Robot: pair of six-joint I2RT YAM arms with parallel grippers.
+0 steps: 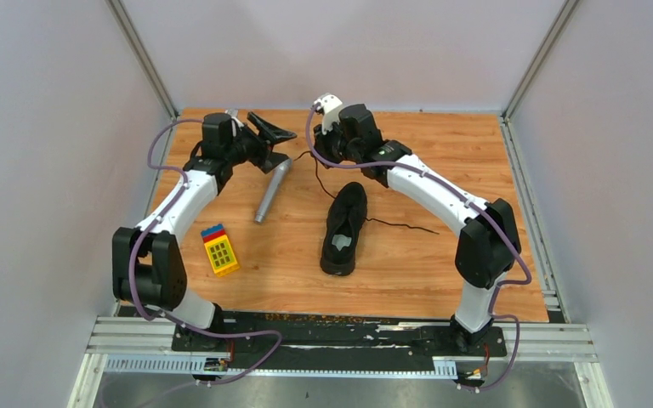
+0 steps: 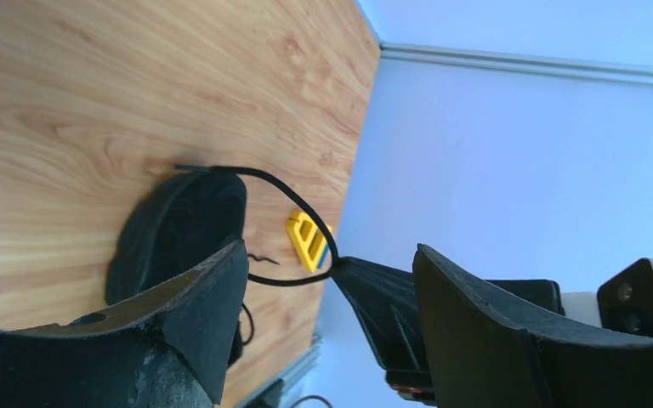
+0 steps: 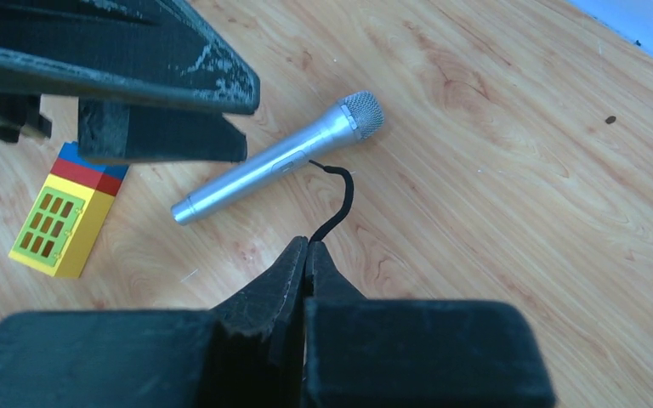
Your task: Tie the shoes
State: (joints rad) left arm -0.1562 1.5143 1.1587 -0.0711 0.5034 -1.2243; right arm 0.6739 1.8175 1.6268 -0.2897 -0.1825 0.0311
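The black sneaker [image 1: 344, 228] lies on the wooden table, toe toward the back; it also shows in the left wrist view [image 2: 178, 229]. My right gripper [image 3: 308, 244] is shut on one thin black lace [image 3: 340, 200], whose free end curls out beyond the tips. In the top view the right gripper [image 1: 315, 155] holds this lace [image 1: 321, 180] slack, up and back from the shoe. My left gripper [image 1: 286, 146] is open, and its fingers [image 2: 212, 289] stand on either side of the right gripper's tip and the lace [image 2: 289, 197]. The other lace [image 1: 401, 226] trails on the table right of the shoe.
A silver microphone [image 1: 272, 191] lies left of the shoe, below the left gripper; it also shows in the right wrist view [image 3: 281, 157]. A yellow toy block with red and blue on top [image 1: 219, 249] sits at the front left. Pale walls enclose the table.
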